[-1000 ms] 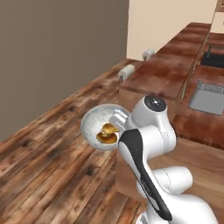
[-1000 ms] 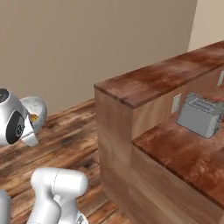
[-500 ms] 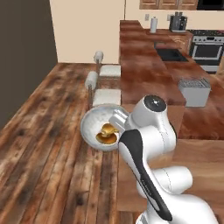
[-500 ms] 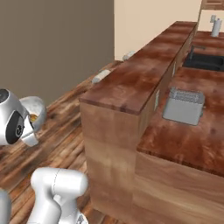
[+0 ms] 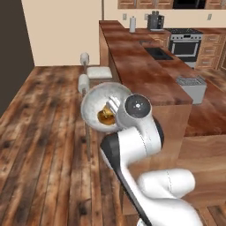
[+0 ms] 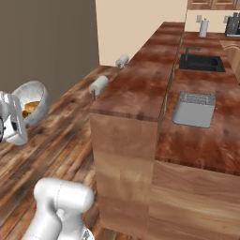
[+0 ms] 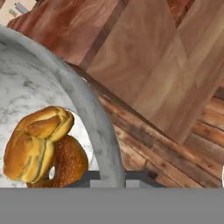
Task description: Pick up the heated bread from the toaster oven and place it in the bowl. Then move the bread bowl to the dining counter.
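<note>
Tool (image 7: pixel 108 176) clamps bowl (image 5: pixel 99 99) rim, arm raised

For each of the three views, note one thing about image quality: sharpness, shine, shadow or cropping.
Left base view: rendered, slightly soft; the dining counter top carries a dull sheen, and the far stove is blurry. Right base view: even light, no hard shadows; the bowl sits cropped near the left edge. Hand view: very close, so the bowl's rim curves large and the heated bread looks sharp, with gentle shading beneath.

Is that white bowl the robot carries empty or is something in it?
Not empty. The bowl holds a golden bread piece lying on a darker brown piece.
</note>
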Controlling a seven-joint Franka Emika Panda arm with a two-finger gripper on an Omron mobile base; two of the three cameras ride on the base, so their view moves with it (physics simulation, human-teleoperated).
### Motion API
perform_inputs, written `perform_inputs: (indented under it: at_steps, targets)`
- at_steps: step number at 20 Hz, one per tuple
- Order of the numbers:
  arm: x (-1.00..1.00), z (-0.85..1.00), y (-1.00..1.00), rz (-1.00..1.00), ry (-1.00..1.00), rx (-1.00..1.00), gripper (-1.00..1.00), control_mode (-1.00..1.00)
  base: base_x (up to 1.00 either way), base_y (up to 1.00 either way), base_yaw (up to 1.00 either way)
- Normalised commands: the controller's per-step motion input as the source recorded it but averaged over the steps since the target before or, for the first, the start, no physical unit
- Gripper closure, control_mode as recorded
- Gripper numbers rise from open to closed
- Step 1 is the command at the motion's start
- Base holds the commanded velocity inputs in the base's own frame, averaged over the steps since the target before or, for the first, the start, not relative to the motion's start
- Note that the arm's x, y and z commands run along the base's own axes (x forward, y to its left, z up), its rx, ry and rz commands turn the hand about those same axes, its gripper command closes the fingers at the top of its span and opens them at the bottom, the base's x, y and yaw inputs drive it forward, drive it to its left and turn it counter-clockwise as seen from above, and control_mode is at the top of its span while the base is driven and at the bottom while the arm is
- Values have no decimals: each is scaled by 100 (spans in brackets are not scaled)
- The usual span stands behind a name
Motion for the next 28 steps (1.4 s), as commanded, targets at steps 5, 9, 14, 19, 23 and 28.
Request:
perform_inputs:
  at_steps: [5,9,14,19,23,28]
  targets:
    - [86,100,-18,-41,-1,2,100,-100,0,0,0]
    - [94,89,-72,-7,35,16,100,-100,0,0,0]
    - [97,70,-99,1,41,17,100,-100,0,0,0]
    - [80,-5,-93,7,21,17,100,-100,0,0,0]
    - [87,-17,-100,3,9,21,100,-100,0,0,0]
    - [68,-68,-82,0,-24,10,100,-100,0,0,0]
